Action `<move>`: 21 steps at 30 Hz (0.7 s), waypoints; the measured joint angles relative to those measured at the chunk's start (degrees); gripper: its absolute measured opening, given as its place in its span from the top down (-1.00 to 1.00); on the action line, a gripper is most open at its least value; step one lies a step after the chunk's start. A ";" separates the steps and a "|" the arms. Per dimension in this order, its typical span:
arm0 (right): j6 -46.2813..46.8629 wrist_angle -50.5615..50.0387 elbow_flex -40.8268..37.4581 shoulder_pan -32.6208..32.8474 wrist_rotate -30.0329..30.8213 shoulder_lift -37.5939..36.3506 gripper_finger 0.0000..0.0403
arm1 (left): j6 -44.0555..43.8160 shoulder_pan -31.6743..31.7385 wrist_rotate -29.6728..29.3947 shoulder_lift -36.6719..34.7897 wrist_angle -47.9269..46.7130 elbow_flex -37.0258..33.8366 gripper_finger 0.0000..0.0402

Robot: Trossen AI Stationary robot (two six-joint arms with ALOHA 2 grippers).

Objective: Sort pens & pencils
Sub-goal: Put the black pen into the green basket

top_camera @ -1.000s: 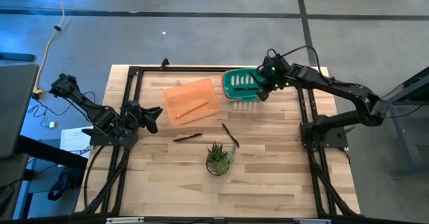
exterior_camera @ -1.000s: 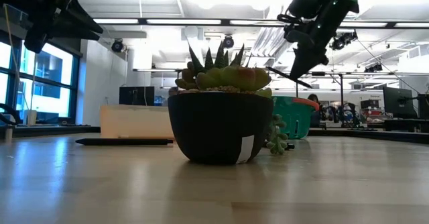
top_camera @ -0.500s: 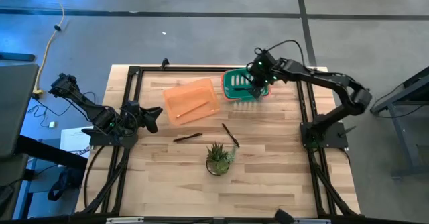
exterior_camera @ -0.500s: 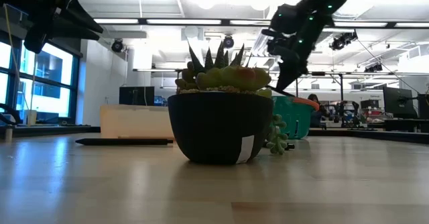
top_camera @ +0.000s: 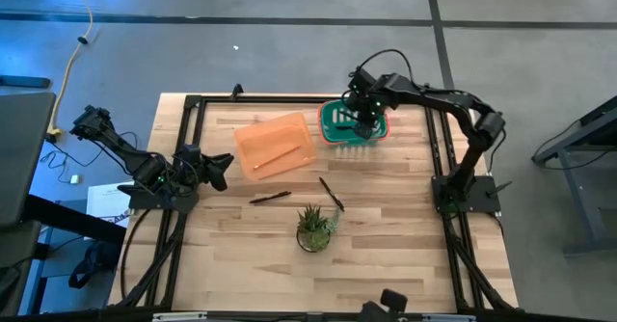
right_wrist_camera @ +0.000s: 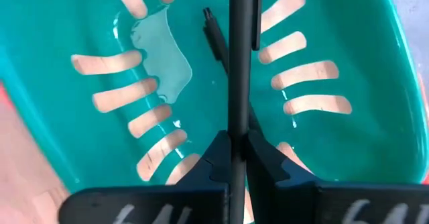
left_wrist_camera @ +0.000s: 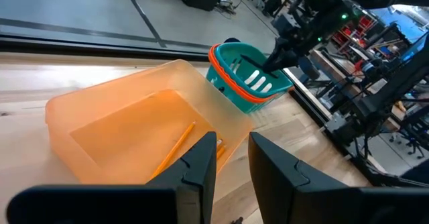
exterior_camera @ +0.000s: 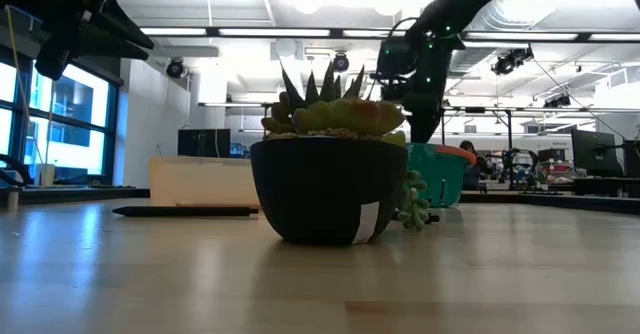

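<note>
My right gripper (top_camera: 364, 122) hangs over the teal basket (top_camera: 352, 124) at the table's far side, shut on a dark pen (right_wrist_camera: 241, 63). Another pen (right_wrist_camera: 214, 33) lies on the basket's floor. Two more pens (top_camera: 270, 197) (top_camera: 332, 194) lie flat on the table near the middle. The orange tray (top_camera: 277, 144) holds pencils (left_wrist_camera: 175, 147) on its floor. My left gripper (left_wrist_camera: 233, 167) waits at the table's left side, open, with nothing between its fingers. My right gripper pinches the pen near its middle (right_wrist_camera: 239, 120) between its two fingers. The fingers come from above, pointing steeply down, and the pen lies crosswise to them, sticking out on both sides. The pen is lifted clear, held roughly level over the basket, above the floor.
A potted succulent (top_camera: 315, 228) in a dark pot (exterior_camera: 325, 189) stands near the table's middle front, close to the loose pens. The black frame rails (top_camera: 439, 158) run along the table's sides.
My right gripper has carried the pen toward the table's left edge and somewhat down, from the basket's right rim to over its middle. It has tipped to point more steeply down and rolled, so the pen now lies roughly level across the basket.
</note>
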 joint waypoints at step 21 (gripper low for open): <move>-3.41 -0.82 0.10 -1.34 -0.49 2.30 1.00 | 0.07 0.00 -1.29 0.00 -1.24 0.00 0.62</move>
